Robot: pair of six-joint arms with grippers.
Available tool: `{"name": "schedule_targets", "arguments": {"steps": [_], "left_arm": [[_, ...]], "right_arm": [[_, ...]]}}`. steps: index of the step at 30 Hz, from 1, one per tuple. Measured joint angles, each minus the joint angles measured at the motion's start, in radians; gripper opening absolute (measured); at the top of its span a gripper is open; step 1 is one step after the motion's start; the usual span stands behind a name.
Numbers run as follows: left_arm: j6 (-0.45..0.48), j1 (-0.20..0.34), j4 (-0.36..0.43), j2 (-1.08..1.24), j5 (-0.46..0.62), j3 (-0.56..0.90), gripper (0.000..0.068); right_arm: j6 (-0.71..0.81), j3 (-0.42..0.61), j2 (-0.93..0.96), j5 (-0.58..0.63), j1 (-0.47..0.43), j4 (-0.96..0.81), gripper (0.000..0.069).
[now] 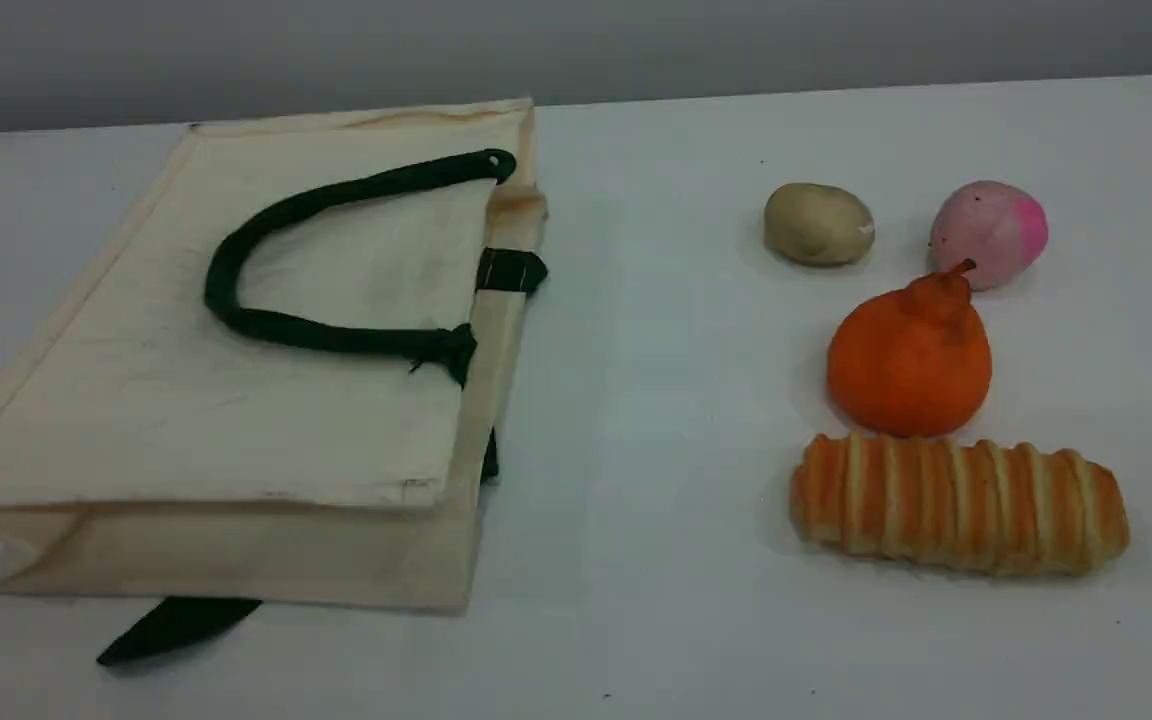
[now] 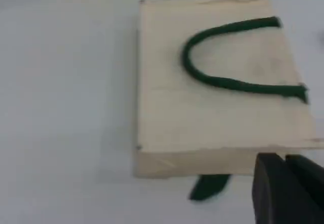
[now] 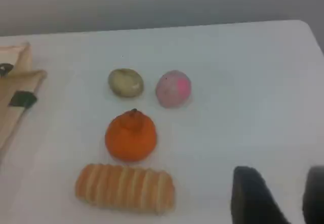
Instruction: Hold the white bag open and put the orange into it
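The white bag (image 1: pixel 236 400) lies flat on the left half of the table, mouth edge facing right, with a dark green handle (image 1: pixel 236 250) curled on top. The orange (image 1: pixel 908 365) stands upright on the right, well apart from the bag. Neither arm shows in the scene view. In the left wrist view my left gripper (image 2: pixel 284 159) hovers off the bag's (image 2: pixel 202 122) near right corner, its dark fingers pressed together and holding nothing. The right wrist view has my right gripper (image 3: pixel 286 176) open and empty, to the right of the orange (image 3: pixel 130 138) and nearer the camera.
A ridged bread roll (image 1: pixel 956 505) lies just in front of the orange. Behind the orange sit a tan potato (image 1: pixel 818 224) and a pink round fruit (image 1: pixel 991 232). A second green handle (image 1: pixel 176 625) pokes out from under the bag's front edge. The table's far edge meets a grey wall.
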Motion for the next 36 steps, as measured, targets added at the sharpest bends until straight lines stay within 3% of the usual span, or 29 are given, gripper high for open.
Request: {"name": "schedule_targets", "arguments": {"steps": [6,11,15,20,27,33,36], "left_arm": [[-0.051,0.0,-0.063,0.159,-0.048,-0.075,0.0094],[0.043,0.0,-0.058,0.399,-0.03,-0.22,0.0158],[0.104,0.0,-0.059,0.579,-0.083,-0.293,0.0252],[0.179,0.0,-0.059,0.772,-0.175,-0.294,0.0375],[0.082,0.0,-0.06,0.997,-0.317,-0.294,0.0412],[-0.019,0.0,-0.06,1.178,-0.42,-0.294,0.0414],[-0.025,0.0,-0.059,1.265,-0.475,-0.294,0.0414]], "right_arm": [[0.001,-0.004,0.016,-0.009,0.0,0.007,0.024],[-0.05,-0.026,0.16,-0.054,0.0,0.028,0.0242],[-0.154,-0.029,0.276,-0.176,0.0,0.096,0.026],[-0.335,-0.029,0.437,-0.31,0.0,0.283,0.0347],[-0.537,-0.029,0.693,-0.42,0.0,0.529,0.0486],[-0.645,-0.029,0.905,-0.426,0.0,0.72,0.051],[-0.725,-0.03,0.979,-0.453,0.001,0.824,0.051]]}}
